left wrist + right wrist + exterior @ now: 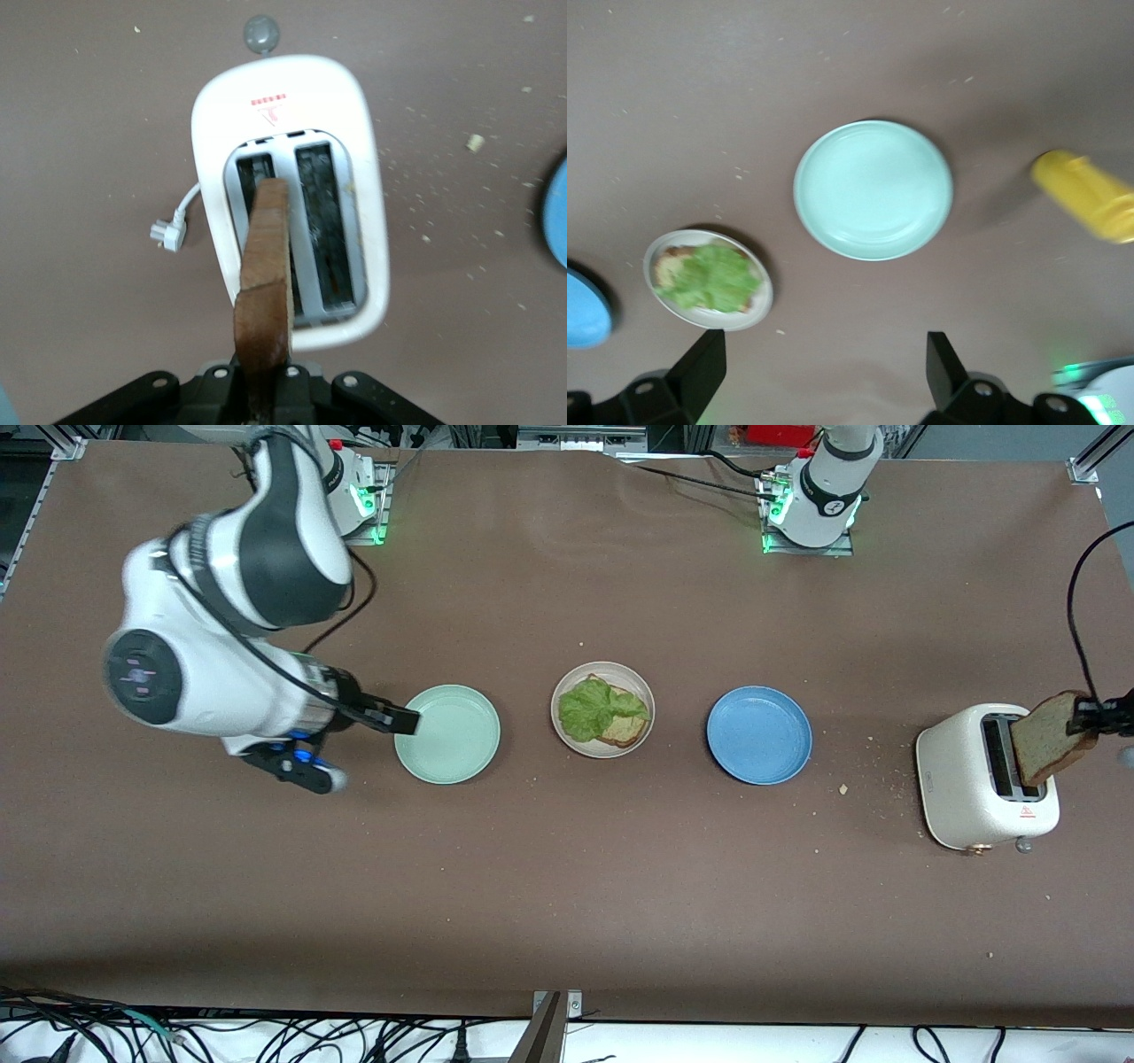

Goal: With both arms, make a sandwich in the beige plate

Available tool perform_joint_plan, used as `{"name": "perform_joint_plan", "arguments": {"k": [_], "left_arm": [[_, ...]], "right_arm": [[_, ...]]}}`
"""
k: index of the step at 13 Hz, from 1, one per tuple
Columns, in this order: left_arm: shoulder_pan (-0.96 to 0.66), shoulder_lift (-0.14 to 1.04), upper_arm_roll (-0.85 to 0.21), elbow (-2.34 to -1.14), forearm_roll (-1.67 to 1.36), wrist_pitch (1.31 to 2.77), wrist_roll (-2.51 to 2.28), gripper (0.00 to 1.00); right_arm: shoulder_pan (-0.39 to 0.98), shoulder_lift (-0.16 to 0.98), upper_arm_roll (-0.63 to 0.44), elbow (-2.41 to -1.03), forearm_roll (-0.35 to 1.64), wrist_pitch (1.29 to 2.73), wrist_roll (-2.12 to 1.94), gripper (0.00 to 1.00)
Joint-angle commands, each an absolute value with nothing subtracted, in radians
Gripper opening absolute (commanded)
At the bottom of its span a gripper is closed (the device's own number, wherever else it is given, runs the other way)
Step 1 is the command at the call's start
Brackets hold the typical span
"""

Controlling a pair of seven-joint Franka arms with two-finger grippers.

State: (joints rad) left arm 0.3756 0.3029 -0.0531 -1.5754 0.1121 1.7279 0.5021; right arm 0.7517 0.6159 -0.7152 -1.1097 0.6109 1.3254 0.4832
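The beige plate [629, 677] sits mid-table between two other plates. It holds one bread slice [623, 729] with a crinkly green lettuce leaf [594, 707] on top; the right wrist view shows the plate [656, 257] and lettuce [709, 276] too. My left gripper [1088, 717] is shut on a second bread slice [1050, 735], held upright on edge with its lower end still in a slot of the white toaster [974, 797]. In the left wrist view the slice [264, 266] runs from the gripper [261, 390] into the slot. My right gripper [403, 720] hangs open and empty over the mint green plate's edge.
An empty mint green plate [452, 735] lies toward the right arm's end and an empty blue plate [759, 735] toward the left arm's end. Crumbs dot the table by the toaster [354, 177]. A yellow object [1090, 195] lies beside the mint plate [873, 190].
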Motion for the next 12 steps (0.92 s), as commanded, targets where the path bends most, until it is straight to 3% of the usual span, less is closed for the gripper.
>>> {"name": "perform_joint_plan", "arguments": {"k": [1, 3, 7, 10, 12], "left_arm": [[0.371, 0.285, -0.138, -1.462, 0.129, 1.548, 0.506, 0.00], [0.371, 0.291, -0.204, -1.468, 0.057, 1.519, 0.506, 0.00], [0.324, 0.374, -0.213, -1.492, -0.266, 1.451, 0.488, 0.00], [0.209, 0.469, -0.213, -1.493, -0.440, 1.451, 0.486, 0.00], [0.137, 0.552, -0.213, -1.479, -0.581, 1.460, 0.485, 0.00]], "right_arm": [[0.767, 0.595, -0.814, -1.108, 0.604, 1.270, 0.324, 1.00], [0.769, 0.595, -0.885, -1.108, 0.604, 1.276, 0.191, 1.00], [0.744, 0.600, -0.957, -1.108, 0.603, 1.324, -0.031, 1.00], [0.635, 0.601, -0.895, -1.103, 0.568, 1.324, -0.078, 1.00], [0.537, 0.598, -0.778, -1.051, 0.488, 1.324, -0.104, 1.00]]}}
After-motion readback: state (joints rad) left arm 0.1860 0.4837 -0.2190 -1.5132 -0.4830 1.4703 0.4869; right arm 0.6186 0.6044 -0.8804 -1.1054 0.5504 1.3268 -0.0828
